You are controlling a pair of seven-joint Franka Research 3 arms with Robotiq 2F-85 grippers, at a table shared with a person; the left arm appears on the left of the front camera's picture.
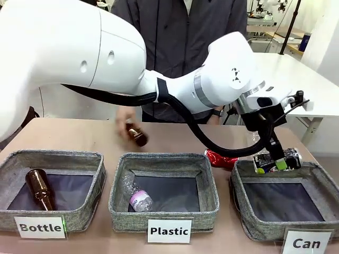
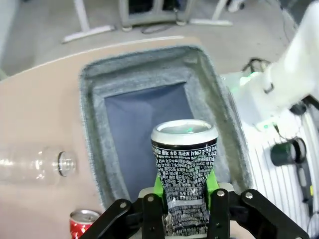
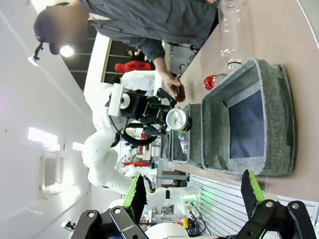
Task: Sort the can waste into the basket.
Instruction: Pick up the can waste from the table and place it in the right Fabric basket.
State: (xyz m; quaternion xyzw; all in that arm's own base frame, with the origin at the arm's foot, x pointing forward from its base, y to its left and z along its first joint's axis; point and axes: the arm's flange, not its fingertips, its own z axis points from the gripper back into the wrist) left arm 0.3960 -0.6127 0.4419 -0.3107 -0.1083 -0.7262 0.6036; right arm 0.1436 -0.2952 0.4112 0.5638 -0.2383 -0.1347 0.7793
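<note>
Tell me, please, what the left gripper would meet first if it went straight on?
Probably the dark floor of the Can basket, straight beyond the left gripper and the dark can it holds.

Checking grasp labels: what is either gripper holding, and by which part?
Left gripper pinches the crushed black metal can by its dented lower body; right gripper holds nothing.

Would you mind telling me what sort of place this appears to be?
Probably a robotics lab running a waste-sorting trial: fabric Bottle bin, Plastic bin and Can bin, a white robot arm holding a dark can over the last, and white worktables behind.
</note>
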